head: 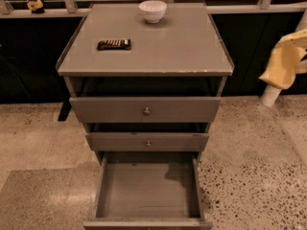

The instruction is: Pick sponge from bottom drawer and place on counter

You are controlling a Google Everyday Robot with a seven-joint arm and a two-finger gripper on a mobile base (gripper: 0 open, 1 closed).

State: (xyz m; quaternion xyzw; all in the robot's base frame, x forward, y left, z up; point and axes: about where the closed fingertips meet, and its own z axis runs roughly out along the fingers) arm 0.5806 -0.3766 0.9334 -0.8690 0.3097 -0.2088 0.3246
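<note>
Bottom drawer (146,190) open; sponge unseen there or on worktop (172,42). Pincer (287,61) right of worktop, grip state: cannot tell. Pick, place judged pending.

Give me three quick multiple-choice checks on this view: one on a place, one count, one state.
1. Where is the gripper?
A. Over the bottom drawer.
B. Above the bowl.
C. Right of the counter, at the picture's edge.

2. How many things lie on the counter?
A. Two.
B. One.
C. Four.

3. How is the bottom drawer?
A. Shut.
B. Open, no sponge showing.
C. Open, with a bowl in it.

Key:
1 C: it hangs off the counter's right side, apart from it.
2 A: the white bowl at the back and a dark packet nearer the left.
3 B: it is pulled out and its floor shows bare.
</note>
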